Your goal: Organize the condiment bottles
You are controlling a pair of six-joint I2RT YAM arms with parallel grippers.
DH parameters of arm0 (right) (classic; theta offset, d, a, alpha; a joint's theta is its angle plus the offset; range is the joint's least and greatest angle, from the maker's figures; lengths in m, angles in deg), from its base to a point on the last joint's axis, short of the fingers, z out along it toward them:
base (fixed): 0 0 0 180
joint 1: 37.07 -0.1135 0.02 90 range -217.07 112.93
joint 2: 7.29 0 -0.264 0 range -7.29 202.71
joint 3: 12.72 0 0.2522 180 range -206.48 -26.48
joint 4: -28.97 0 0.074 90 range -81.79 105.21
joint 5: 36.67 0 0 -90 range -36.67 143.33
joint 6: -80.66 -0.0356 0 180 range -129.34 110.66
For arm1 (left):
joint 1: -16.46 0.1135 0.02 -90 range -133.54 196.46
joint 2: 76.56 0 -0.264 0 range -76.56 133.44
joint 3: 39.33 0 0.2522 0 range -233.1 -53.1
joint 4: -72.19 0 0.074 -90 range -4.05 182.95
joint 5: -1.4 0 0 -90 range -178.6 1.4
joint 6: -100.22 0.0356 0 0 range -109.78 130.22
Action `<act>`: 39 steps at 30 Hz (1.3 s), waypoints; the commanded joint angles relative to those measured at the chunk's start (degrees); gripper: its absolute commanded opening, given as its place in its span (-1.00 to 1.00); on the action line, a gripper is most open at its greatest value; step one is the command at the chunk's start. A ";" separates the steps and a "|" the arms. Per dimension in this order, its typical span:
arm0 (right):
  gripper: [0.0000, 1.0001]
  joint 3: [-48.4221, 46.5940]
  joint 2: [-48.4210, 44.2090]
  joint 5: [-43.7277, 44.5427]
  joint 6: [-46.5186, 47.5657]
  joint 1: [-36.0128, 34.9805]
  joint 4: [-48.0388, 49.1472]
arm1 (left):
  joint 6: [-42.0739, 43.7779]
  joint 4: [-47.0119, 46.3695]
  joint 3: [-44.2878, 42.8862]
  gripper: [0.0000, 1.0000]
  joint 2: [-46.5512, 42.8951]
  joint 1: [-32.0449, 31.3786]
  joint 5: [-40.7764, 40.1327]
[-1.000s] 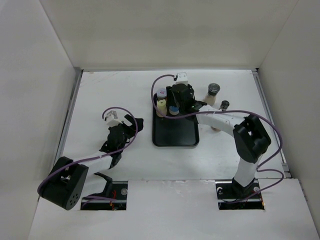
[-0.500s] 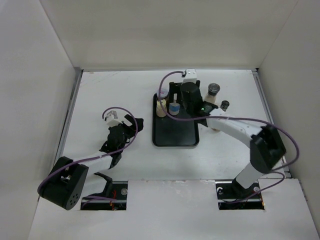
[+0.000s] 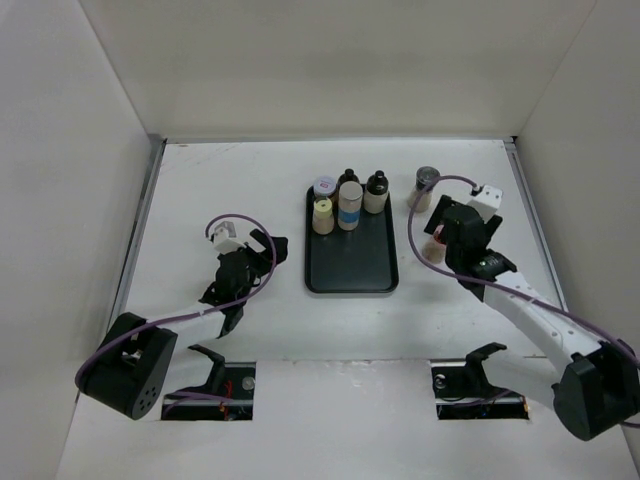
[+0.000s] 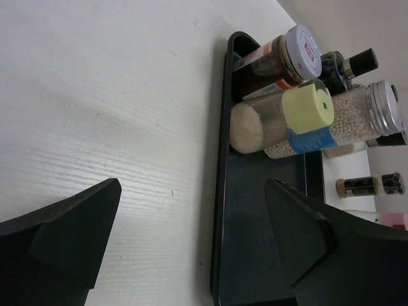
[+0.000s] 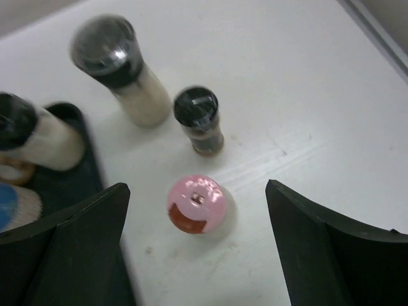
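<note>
Jaws of the right arm (image 3: 530, 310) hang open straight above the upright pink-capped bottle (image 5: 196, 204) — the left arm (image 3: 185, 318), jaws open too, sits well apart.

1. The lilac-lidded jar (image 3: 323, 186), cream-capped bottle (image 3: 323, 215), white-and-blue bottle (image 3: 348, 207), dark black-capped bottle (image 3: 349, 178) and pale black-capped bottle (image 3: 376, 192) stand upright, clustered at the far end of the black tray (image 3: 350, 268).
2. The grey-lidded shaker (image 5: 118, 64) stands upright on the table (image 5: 287, 95), right of the tray.
3. The small dark jar (image 5: 199, 120), black-capped, stands just beside the shaker.
4. The pink-capped bottle (image 5: 196, 204) stands upright nearer the arms, apart from both.
</note>
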 commanded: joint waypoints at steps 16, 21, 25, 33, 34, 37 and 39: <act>0.27 -0.77 14.16 -5.87 -0.83 4.85 7.23 | 0.52 -3.42 -0.49 1.00 0.08 -1.13 -0.26; -0.05 -1.83 11.37 -4.38 0.32 3.72 6.88 | 0.52 -3.42 -0.40 1.00 -0.35 -1.13 -0.26; -0.04 -4.81 6.88 -4.81 0.76 -2.77 5.22 | 0.52 -3.42 -0.40 1.00 -0.09 -0.78 -0.26; -0.01 -12.28 16.26 -6.13 -0.04 -18.33 7.84 | 0.52 -3.07 -0.31 1.00 -0.26 -0.51 -0.08; -0.01 -13.16 18.11 -6.05 0.23 -18.95 8.81 | 0.52 -3.07 -0.23 1.00 -0.70 -0.51 -0.17; -0.02 -15.27 21.98 -5.87 1.37 -19.05 10.83 | 0.61 -2.80 -0.14 1.00 -1.41 -0.69 -0.61; -0.02 -16.59 23.48 -6.39 2.42 -17.21 11.98 | 0.61 -2.80 -0.14 1.00 -0.97 -0.43 -0.43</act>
